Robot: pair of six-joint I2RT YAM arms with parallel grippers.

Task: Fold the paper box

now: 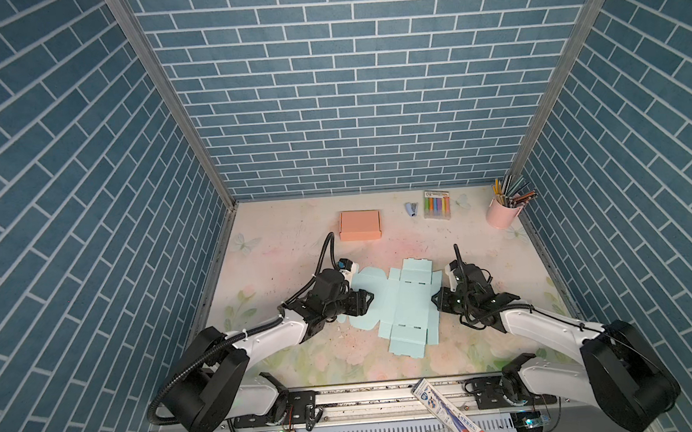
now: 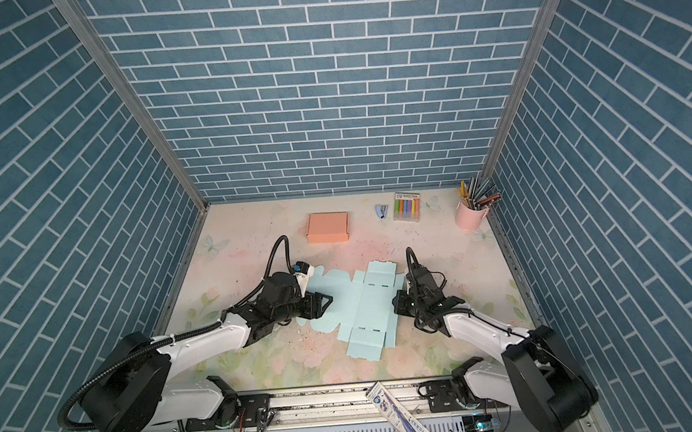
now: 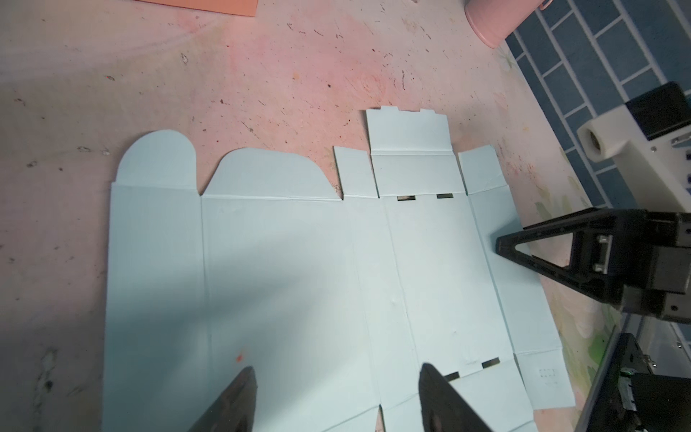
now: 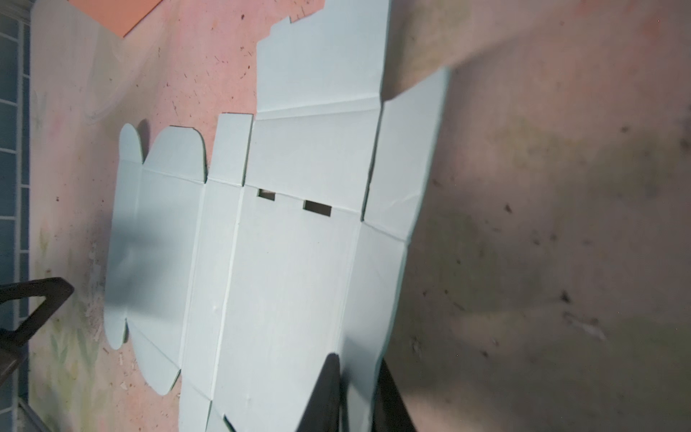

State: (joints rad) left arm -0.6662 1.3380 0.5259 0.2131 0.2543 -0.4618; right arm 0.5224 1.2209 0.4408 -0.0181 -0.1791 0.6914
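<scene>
The pale blue paper box lies unfolded and flat in the middle of the table. The right pincer is narrow, its fingers nipped on the sheet's right edge panel, which tilts up slightly. The left pincer hangs wide over the sheet's left part, holding nothing. Toward the back wall sit an orange box, a pack of markers and a pink cup of pencils.
</scene>
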